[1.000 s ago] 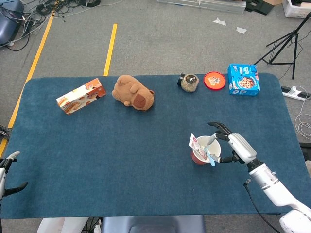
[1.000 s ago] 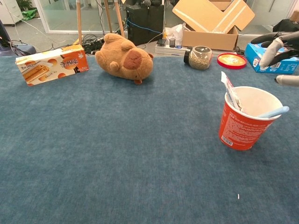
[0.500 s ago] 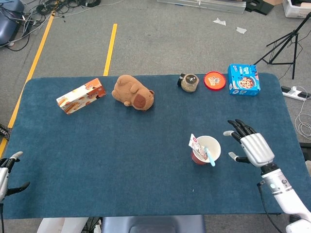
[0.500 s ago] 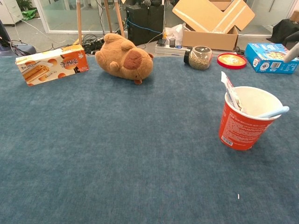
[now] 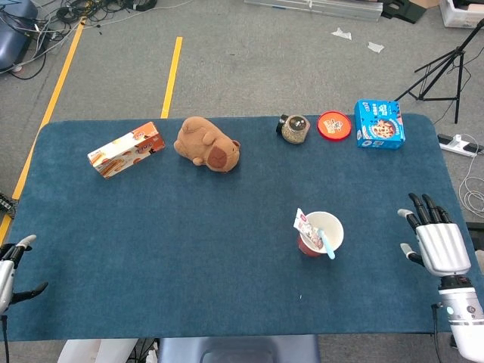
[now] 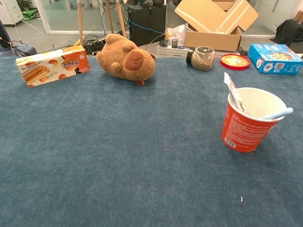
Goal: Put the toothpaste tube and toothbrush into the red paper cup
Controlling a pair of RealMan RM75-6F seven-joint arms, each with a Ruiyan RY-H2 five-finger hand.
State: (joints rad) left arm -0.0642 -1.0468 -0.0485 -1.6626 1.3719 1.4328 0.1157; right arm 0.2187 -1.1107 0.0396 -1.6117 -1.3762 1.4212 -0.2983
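Red paper cup (image 6: 247, 125) stands upright on the blue cloth of the table (image 5: 189, 249), toward the near edge and right of the middle. Both task things are inside it: the toothpaste tube (image 6: 234, 93) leans against the cup's left rim with its flat end poking up, and the toothbrush (image 6: 277, 113) rests across the right rim, its pale blue handle sticking out.

A second ago the right hand (image 5: 439, 243) was at the cup's rim; now it has pulled back to the table's right edge, well apart from the cup, fingers spread and holding nothing. It has also dropped out of the chest view. The left hand (image 5: 11, 268) sits off the near-left corner, barely moved, fingers apart and empty.

To my eye that retreat means the job is done: cup steady, both items in, nothing left to fetch. Along the far edge the snack box (image 5: 125, 149), plush toy (image 5: 207, 144), jar (image 5: 293, 128), red lid (image 5: 334, 125) and blue box (image 5: 380, 124) lie untouched.
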